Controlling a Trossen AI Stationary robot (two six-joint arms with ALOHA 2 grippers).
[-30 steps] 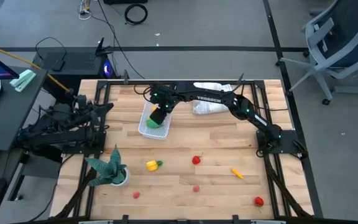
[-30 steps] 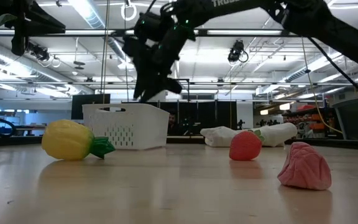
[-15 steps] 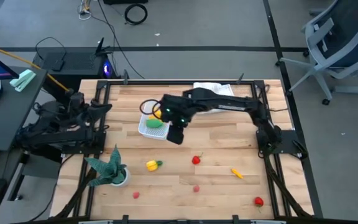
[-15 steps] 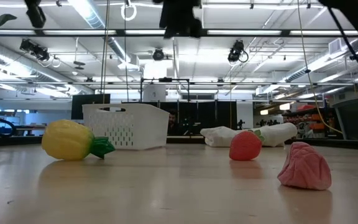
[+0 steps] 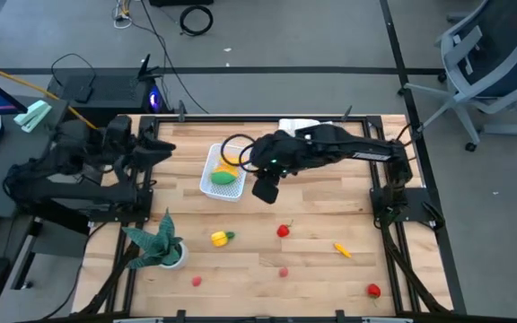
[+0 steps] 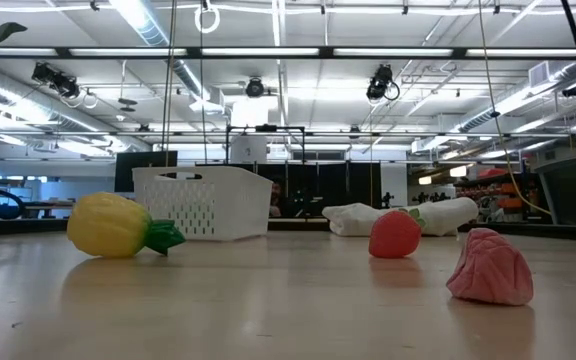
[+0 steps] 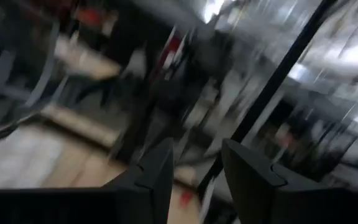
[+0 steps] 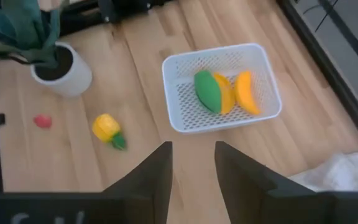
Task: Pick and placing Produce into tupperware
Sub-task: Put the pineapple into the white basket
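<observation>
I am watching the right gripper [image 5: 266,190] hanging above the wooden table [image 5: 321,215], just beside the white perforated plastic tupperware [image 5: 223,172]; its two dark fingers [image 8: 157,171] are standing parted with nothing between them. Inside the tupperware I am seeing a green oval toy piece [image 8: 208,91], a yellow-green piece [image 8: 225,94] pressed against it, and a curved yellow-orange banana-like piece [image 8: 247,92] alongside. Out on the boards, a yellow toy fruit with a green stem [image 5: 222,238] is lying near the green leafy plant in a white pot [image 5: 156,244]. A round red toy piece [image 5: 283,231], a small orange piece [image 5: 341,249], a pale pink piece [image 5: 284,270], a second small pink-red piece [image 5: 196,280] and a red piece near the table's front corner [image 5: 373,290] are sitting scattered, well apart from one another. A crumpled white cloth [image 8: 340,175] is lying beyond the tupperware. The left gripper [image 5: 153,149] is sitting folded back at the table's left edge; its fingers [image 7: 156,174] are showing a gap, holding nothing.
</observation>
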